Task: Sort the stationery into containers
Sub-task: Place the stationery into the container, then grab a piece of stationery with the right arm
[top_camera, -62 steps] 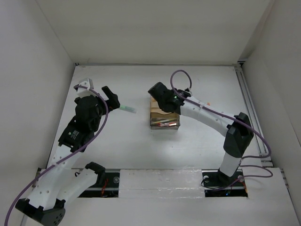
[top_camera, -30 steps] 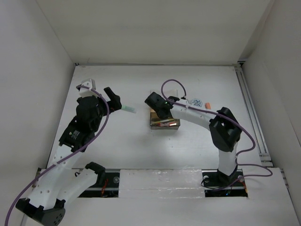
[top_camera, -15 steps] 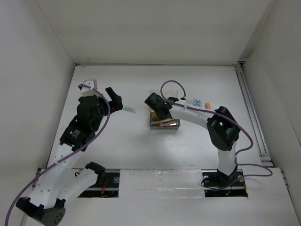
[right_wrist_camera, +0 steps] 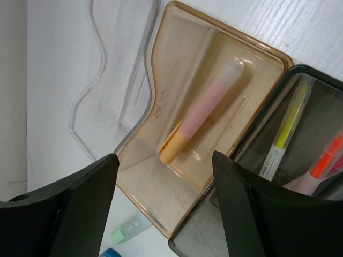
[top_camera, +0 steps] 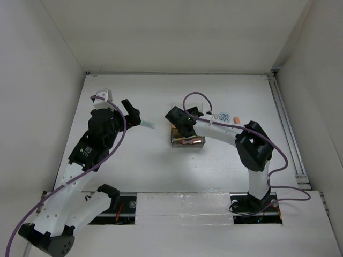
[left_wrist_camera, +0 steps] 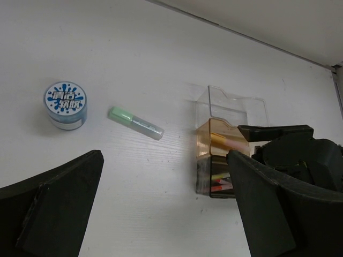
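The clear organizer (right_wrist_camera: 182,59) sits mid-counter and is partly filled. A pink marker with an orange cap (right_wrist_camera: 201,112) lies loose on the floor of its tan compartment. The dark compartment beside it holds a yellow pen (right_wrist_camera: 286,131) and orange-red pens (right_wrist_camera: 324,160). The clear end compartment (right_wrist_camera: 115,64) looks empty.

The sorting appears roughly half done, judging by what is left on the counter (top_camera: 161,166). A green marker (left_wrist_camera: 135,123) lies just left of the organizer, and a blue patterned roll (left_wrist_camera: 65,104) stands further left. A second roll (top_camera: 224,116) and a small orange marker (top_camera: 236,120) lie to the organizer's right.

The right gripper (top_camera: 179,122) hangs directly over the organizer, its fingers spread apart with nothing between them. The left gripper (top_camera: 131,113) hovers near the green marker, spread wide and also empty.

Nothing blocks the green marker. However, the right arm's wrist crowds the organizer, so a drop-off from the left would probably need that arm out of the way.
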